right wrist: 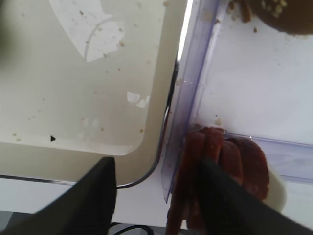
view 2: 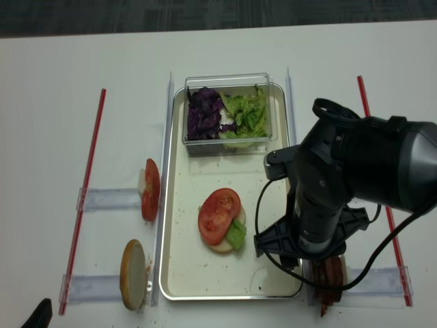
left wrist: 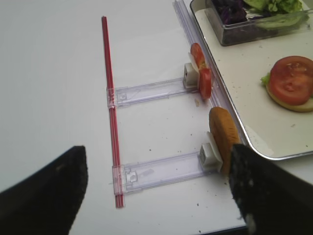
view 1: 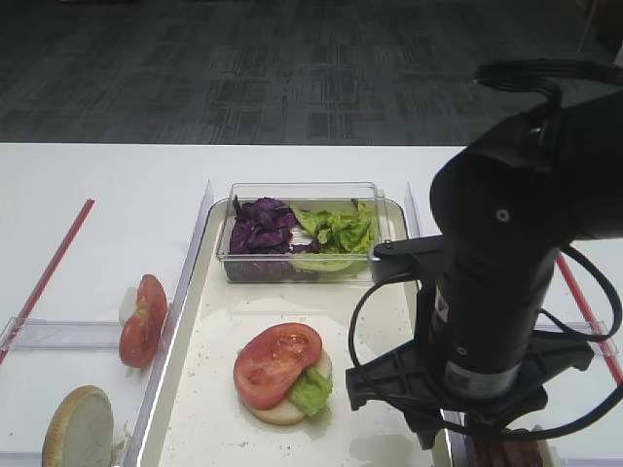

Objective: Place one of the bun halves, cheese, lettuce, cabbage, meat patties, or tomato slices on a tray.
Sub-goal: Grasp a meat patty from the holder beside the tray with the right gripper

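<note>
My right gripper (right wrist: pixel 156 164) stands open low over the meat patties (right wrist: pixel 244 161), which stand on edge in a clear rack just right of the tray (right wrist: pixel 73 73). One finger is in front of the patties, the other over the tray's corner. On the tray lies a bun bottom with lettuce (view 1: pixel 311 391) and a tomato slice (view 1: pixel 275 362). Left of the tray stand more tomato slices (view 1: pixel 143 321) and a bun half (view 1: pixel 80 428). My left gripper (left wrist: pixel 157 151) hangs open over the table beside that bun half (left wrist: pixel 224 134). No cheese shows.
A clear box (view 1: pixel 302 199) at the tray's far end holds cabbage (view 1: pixel 261 226) and lettuce (view 1: pixel 341 232). Clear rails (view 1: pixel 190 253) flank the tray. Red strips (view 1: pixel 54 263) lie at the table's sides. Another seeded bun (right wrist: pixel 288 14) sits beyond the patties.
</note>
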### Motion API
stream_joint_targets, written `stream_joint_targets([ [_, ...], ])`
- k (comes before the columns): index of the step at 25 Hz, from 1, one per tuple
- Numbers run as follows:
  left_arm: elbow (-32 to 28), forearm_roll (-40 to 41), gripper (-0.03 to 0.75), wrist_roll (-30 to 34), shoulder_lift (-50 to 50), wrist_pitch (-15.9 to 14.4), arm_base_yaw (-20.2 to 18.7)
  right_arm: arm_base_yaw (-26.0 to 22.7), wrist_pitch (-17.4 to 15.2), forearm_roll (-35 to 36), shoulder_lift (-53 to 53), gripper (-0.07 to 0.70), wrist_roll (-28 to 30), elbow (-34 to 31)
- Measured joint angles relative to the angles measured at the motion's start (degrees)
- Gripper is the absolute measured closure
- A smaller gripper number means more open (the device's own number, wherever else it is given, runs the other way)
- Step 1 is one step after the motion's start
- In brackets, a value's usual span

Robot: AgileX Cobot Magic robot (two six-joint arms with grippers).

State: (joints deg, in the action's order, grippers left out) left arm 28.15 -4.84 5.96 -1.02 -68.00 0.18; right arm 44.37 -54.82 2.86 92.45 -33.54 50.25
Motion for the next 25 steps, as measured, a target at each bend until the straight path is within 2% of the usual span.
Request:
stream_joint_targets([
  [14, 0.0, 0.0, 0.17, 0.0, 0.0, 0.0, 0.0, 0.0, -2.08, 0.23, 0.63, 0.237, 0.43, 0.23],
  [19, 0.0, 0.0, 0.17, 0.0, 0.0, 0.0, 0.0, 0.0, -2.73, -0.41, 0.63, 0.309, 0.43, 0.23],
  [25, 0.0, 0.0, 0.17, 0.0, 0.0, 0.0, 0.0, 0.0, -2.97, -1.13, 0.68, 0.327, 0.31, 0.23],
])
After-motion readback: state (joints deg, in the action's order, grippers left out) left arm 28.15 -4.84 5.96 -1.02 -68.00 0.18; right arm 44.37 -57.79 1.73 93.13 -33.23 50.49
